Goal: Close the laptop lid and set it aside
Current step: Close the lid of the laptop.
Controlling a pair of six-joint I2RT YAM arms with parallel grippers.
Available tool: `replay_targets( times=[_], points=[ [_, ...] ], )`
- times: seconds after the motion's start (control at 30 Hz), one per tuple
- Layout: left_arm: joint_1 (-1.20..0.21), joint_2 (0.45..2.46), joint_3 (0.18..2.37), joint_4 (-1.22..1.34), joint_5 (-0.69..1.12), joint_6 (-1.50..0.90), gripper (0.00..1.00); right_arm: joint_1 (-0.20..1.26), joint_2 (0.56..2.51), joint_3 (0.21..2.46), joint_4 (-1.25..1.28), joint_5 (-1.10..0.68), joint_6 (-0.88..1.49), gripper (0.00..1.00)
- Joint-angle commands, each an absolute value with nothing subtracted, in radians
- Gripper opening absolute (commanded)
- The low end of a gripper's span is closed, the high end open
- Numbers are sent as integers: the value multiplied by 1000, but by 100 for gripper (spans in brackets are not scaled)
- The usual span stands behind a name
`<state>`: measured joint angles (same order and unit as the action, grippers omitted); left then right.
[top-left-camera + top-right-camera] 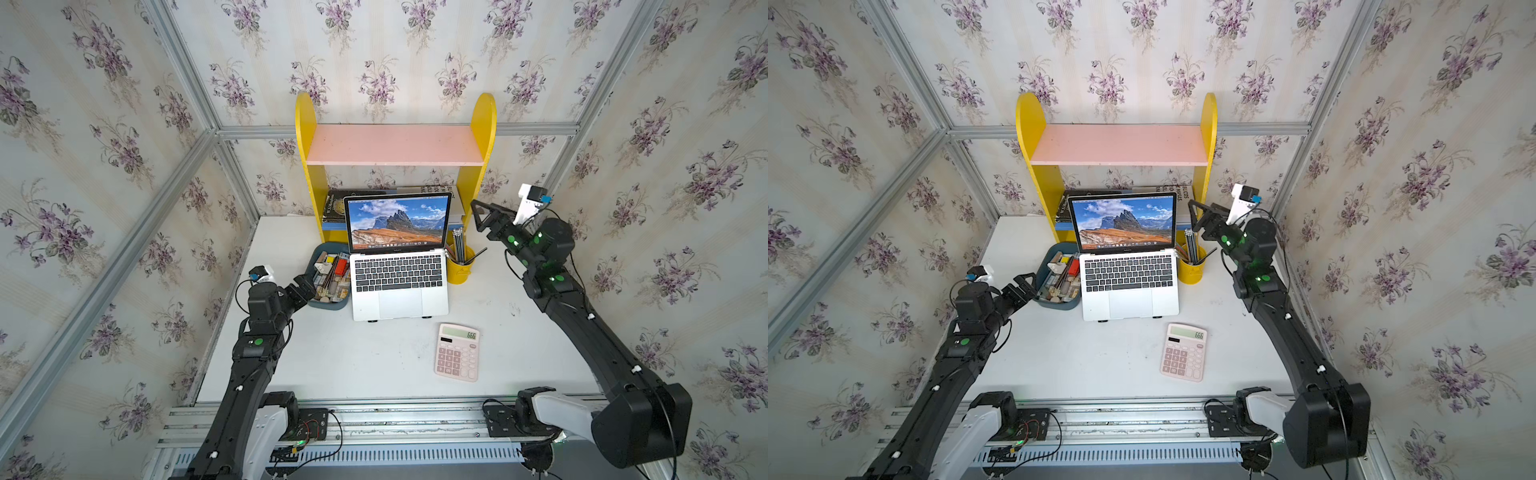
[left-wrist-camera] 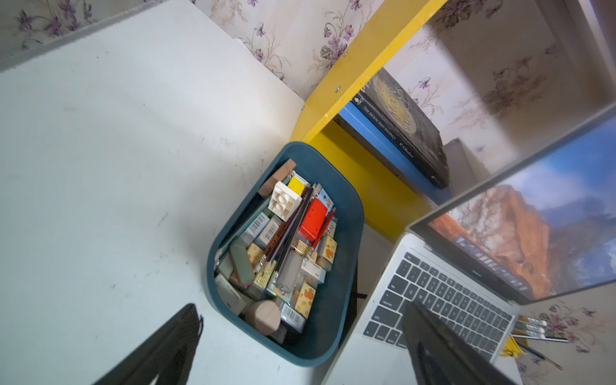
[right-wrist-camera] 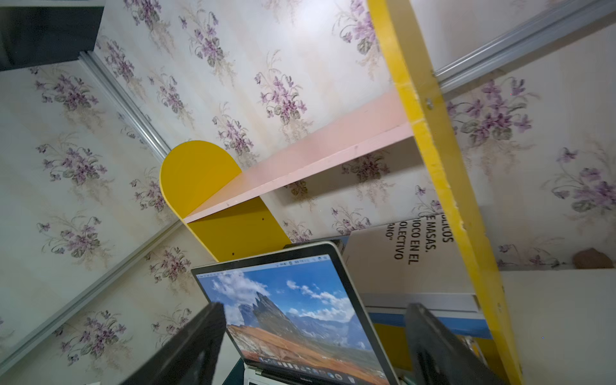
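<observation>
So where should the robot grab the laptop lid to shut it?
Probably its top edge, near the corner by the right gripper. The lid stands nearly upright with that edge free, so the open fingers can come from the right, above the pencil cup, and tip it forward.

The left arm (image 1: 245, 386) and right arm (image 1: 602, 345) are matte black with white shoulder links (image 1: 561, 409), glowing green lights (image 1: 259, 341), small white clips (image 1: 590, 316), thin black cables (image 1: 510, 266) running loose, and a white wrist camera (image 1: 530, 199) with a blue tab on each.
</observation>
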<state>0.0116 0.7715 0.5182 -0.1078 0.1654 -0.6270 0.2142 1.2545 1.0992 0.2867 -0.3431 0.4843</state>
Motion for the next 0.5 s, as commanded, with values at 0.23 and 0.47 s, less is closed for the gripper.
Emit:
replay_targets(
  times=[0.23, 0.47],
  points=[
    [12, 586, 492, -281, 281, -616, 97, 385, 1601, 1676, -228, -257, 240, 91],
    [12, 519, 468, -342, 296, -581, 97, 427, 1803, 1985, -388, -256, 191, 92]
  ],
)
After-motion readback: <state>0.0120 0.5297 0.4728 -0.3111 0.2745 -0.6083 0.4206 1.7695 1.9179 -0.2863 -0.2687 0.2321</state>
